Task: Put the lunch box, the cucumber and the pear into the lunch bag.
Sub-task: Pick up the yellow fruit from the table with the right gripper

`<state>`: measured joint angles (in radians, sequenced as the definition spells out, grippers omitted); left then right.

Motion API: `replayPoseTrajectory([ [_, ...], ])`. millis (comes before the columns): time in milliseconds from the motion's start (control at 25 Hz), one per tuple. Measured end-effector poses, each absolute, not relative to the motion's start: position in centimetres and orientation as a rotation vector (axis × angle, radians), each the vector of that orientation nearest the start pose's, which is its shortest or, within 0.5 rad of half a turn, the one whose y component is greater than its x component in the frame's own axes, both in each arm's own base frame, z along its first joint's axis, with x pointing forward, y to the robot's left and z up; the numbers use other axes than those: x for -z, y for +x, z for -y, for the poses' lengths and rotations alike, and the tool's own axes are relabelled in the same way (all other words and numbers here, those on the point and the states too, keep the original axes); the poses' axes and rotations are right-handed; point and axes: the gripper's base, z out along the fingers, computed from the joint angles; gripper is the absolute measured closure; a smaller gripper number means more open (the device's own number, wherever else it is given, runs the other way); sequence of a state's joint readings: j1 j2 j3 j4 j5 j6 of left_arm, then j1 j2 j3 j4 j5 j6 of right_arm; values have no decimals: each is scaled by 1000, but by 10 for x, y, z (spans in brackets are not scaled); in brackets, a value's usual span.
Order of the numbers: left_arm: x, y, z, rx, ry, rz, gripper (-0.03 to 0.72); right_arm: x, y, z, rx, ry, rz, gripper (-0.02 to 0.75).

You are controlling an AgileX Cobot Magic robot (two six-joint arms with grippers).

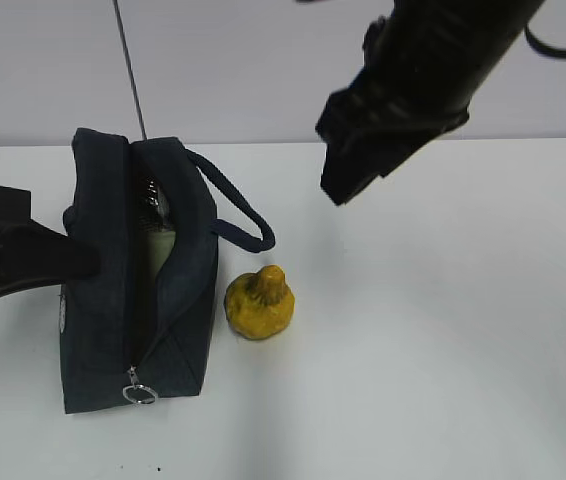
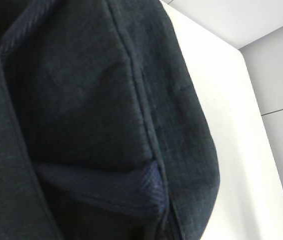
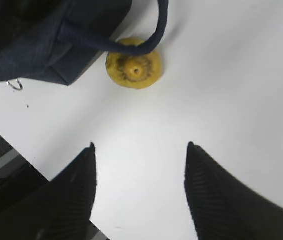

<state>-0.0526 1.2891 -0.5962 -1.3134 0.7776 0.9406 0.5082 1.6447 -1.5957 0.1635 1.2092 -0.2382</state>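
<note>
The dark navy lunch bag (image 1: 188, 290) stands at the left with its top zipper open. A pale green lid, the lunch box (image 1: 160, 250), shows inside the opening. The cucumber is hidden. The yellow-orange pear (image 1: 259, 303) sits on the table just right of the bag, under the loop handle (image 3: 156, 35) in the right wrist view. My right gripper (image 3: 140, 145) hangs open and empty, high above the table and clear of the pear (image 3: 134, 70). My left gripper (image 1: 73, 262) is shut with its tip against the bag's left side. The left wrist view shows mostly bag fabric (image 2: 81, 100).
The metal ring pull (image 1: 140, 393) hangs at the bag's near end. A thin dark wall seam shows behind the bag. White tabletop (image 1: 443, 330) stretches right of the pear. The table's edge (image 3: 11, 145) shows at the lower left of the right wrist view.
</note>
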Motion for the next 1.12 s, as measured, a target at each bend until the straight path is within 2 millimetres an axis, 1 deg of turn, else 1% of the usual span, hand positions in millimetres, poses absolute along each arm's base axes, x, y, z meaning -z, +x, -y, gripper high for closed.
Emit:
replayPoseTrajectory([
  [80,-230,218,73,1053,82,-2376,704,-329,285,-181,-315,-1022,-2560,299],
  [240,-230,218,73,1053,82,-2376,704,-290,272,-191,-403,-1112,-2453,299],
  [360,-230,218,73,1053,82,-2376,704,-261,266,-194,-420,-1116,-2401,299],
  [440,-230,218,73,1053,83,-2376,704,-249,265,-194,-410,-1086,-2368,299],
  [640,-230,218,73,1054,83,-2377,704,-230,273,-194,-372,-1003,-2317,299],
  [760,-230,218,73,1054,83,-2377,704,-212,283,-199,-366,-970,-2328,297],
  [840,-230,218,73,1054,83,-2377,704,-199,287,-202,-370,-958,-2348,283],
  [920,-230,218,73,1054,83,-2377,704,-189,292,-205,-377,-958,-2370,252],
  [1000,-230,217,73,1055,84,-2377,704,-184,297,-209,-383,-954,-2375,219],
  [1120,-230,217,73,1055,84,-2377,704,-188,308,-215,-391,-919,-2346,197],
])
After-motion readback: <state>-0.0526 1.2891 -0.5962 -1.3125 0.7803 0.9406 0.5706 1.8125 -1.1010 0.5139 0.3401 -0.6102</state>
